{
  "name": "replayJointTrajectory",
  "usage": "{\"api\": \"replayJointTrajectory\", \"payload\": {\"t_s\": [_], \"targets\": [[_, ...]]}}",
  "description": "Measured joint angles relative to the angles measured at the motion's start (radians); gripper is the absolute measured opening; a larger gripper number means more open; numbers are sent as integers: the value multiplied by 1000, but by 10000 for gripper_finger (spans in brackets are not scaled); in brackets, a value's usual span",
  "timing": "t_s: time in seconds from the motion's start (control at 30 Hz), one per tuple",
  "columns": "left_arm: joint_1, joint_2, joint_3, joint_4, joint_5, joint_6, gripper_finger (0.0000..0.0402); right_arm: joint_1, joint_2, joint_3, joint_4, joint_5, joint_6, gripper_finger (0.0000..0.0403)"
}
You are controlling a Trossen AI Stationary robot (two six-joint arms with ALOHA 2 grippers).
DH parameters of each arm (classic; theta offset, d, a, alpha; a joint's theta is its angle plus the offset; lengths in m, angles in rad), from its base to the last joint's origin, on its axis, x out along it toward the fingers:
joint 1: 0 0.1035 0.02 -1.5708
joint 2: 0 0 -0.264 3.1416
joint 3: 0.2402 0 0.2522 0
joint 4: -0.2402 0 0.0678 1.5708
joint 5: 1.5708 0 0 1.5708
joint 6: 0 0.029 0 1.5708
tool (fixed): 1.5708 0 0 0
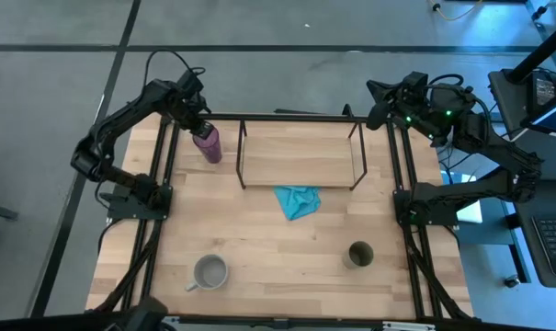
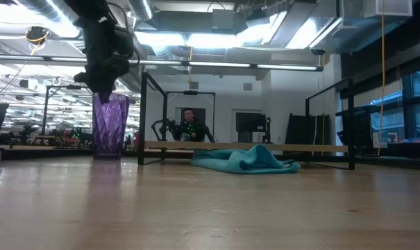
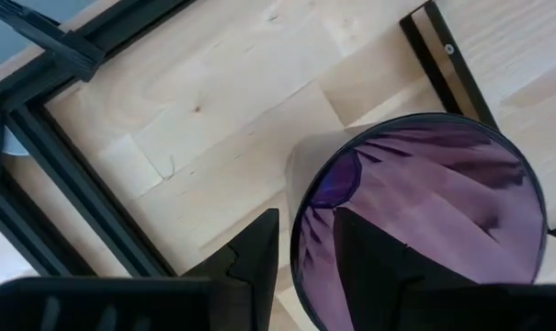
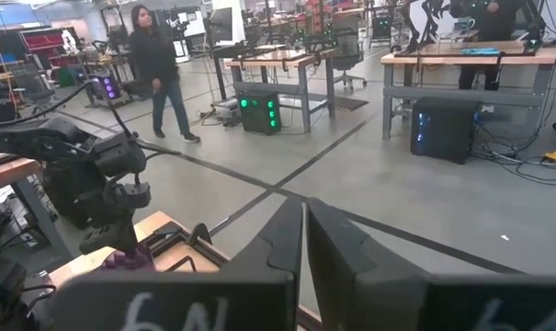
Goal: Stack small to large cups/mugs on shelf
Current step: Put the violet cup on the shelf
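The purple tumbler stands upright on its base on the table at the far left, just left of the shelf; it also shows in the low view. My left gripper is over its mouth, part open around its rim. The grey mug stands near the front left and the olive-green cup near the front right. My right gripper waits shut and empty, raised past the table's far right corner. My left gripper has one finger inside the tumbler and one outside, with the rim's wall between them on the tumbler's far-left side. The fingers come from above, pointing down. The tumbler stands upright with its base on the table.
A crumpled teal cloth lies on the table just in front of the shelf. Black frame rails run along the table's left and right sides. People stand in the room beyond the table.
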Motion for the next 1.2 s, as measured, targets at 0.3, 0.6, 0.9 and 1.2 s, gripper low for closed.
{"api": "replayJointTrajectory", "payload": {"t_s": [0.3,0.6,0.9,1.2], "targets": [[0,5,0,-25,-26,14,98,0,0,0,-1,0,0,22],[0,5,0,-25,-24,26,14,0,0,0,-2,0,23,22],[0,-3,14,-46,-1,26,5,0,0,0,-24,0,46,22],[-39,-3,320,-302,10,33,2,-12,0,0,-79,60,49,22]]}}
